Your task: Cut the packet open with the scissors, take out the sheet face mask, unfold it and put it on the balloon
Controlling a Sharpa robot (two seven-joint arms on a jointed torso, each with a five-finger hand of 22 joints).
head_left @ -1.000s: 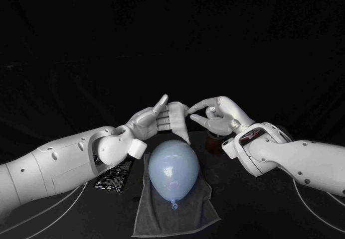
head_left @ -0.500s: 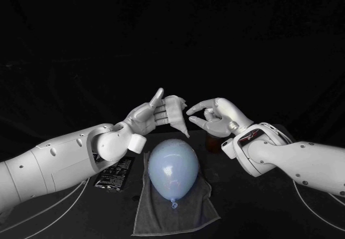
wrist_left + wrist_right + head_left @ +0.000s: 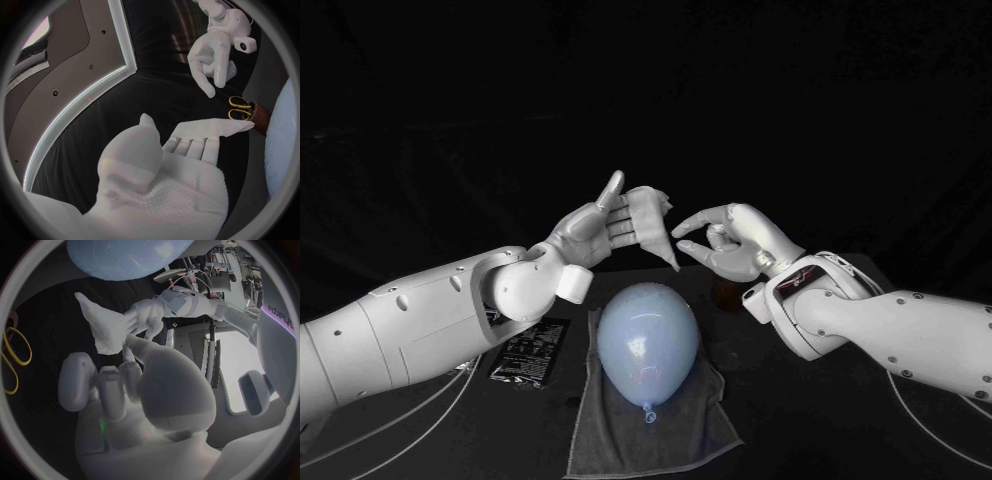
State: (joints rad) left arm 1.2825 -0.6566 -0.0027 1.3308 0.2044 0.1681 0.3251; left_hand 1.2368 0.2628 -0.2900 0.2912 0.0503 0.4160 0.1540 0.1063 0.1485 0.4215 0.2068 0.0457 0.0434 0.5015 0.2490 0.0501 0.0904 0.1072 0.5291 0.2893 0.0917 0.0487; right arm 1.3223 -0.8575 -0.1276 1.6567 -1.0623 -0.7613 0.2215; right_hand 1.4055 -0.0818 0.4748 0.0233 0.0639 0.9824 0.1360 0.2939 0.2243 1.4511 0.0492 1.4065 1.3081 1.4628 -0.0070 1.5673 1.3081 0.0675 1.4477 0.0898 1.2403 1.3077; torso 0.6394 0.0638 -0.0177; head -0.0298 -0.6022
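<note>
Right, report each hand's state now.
Left hand: holding the folded white sheet face mask.
Right hand: open, holding nothing.

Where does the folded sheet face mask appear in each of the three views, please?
Head view: sheet face mask in the left hand, above the balloon.
Left wrist view: sheet face mask across that hand's fingers.
Right wrist view: sheet face mask between right hand and balloon.
Shared landmark: the balloon.

Dim, dark backdrop — fisheye-bent wrist edges
</note>
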